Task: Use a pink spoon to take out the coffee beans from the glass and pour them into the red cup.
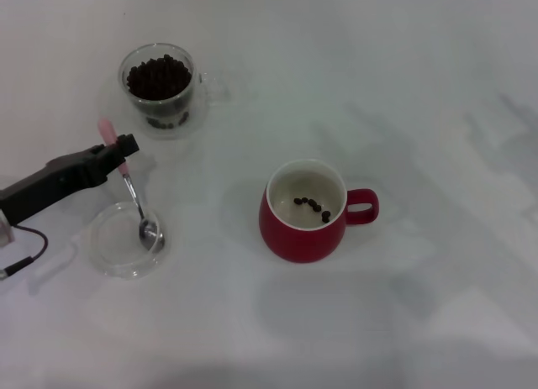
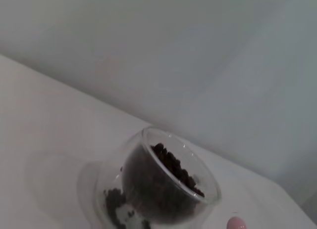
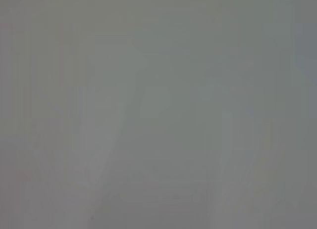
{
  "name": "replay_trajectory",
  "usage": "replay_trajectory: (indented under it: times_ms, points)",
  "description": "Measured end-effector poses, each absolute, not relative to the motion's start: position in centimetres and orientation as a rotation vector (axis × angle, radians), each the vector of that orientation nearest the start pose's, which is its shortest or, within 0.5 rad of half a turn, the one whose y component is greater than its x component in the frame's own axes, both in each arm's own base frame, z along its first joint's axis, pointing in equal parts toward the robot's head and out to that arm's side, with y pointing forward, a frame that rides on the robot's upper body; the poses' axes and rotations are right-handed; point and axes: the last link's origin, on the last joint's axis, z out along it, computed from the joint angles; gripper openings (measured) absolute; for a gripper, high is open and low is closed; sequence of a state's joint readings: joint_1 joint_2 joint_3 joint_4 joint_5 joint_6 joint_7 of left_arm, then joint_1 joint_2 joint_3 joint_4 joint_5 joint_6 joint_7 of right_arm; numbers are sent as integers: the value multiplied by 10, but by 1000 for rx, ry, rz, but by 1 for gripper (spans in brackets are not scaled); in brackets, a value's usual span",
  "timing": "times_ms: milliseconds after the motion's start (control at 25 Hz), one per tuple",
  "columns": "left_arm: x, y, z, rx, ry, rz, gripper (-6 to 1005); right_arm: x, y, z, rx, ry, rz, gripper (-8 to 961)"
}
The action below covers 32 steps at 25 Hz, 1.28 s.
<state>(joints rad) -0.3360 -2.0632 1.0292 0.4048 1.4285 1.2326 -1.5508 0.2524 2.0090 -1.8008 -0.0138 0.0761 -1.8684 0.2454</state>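
Note:
My left gripper reaches in from the left edge and is shut on the pale handle of the pink spoon. The spoon slants down, and its metal bowl rests inside a flat clear saucer. Behind the gripper stands the glass, heaped with dark coffee beans. The left wrist view shows the same glass close up, its beans, and the pink spoon's handle tip. The red cup stands in the middle, handle to the right, with several beans on its cream floor. My right gripper is out of view.
All of this sits on a white tabletop. The right wrist view shows only a plain grey surface.

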Motion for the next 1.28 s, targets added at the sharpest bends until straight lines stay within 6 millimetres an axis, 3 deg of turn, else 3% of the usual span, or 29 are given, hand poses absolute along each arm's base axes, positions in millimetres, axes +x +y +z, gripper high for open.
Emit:
replay_trajectory:
  times_ms: [640,800,1080,1280]
  points:
    - [-324,293,-46,-2218,-1362,-885,208,325,230,40,-1673,95,1017,660]
    - [-326,292,-43,-2210,-1352,-890,310,324,230,40,-1673,94,1019,660]
    - [-329,292,-30,-2207,-1260,-901,437,324,231,40,-1672,92,1022,659]
    - [-328,290,-11,-2201,-1102,-949,446,322,232,41,-1670,86,1028,659]
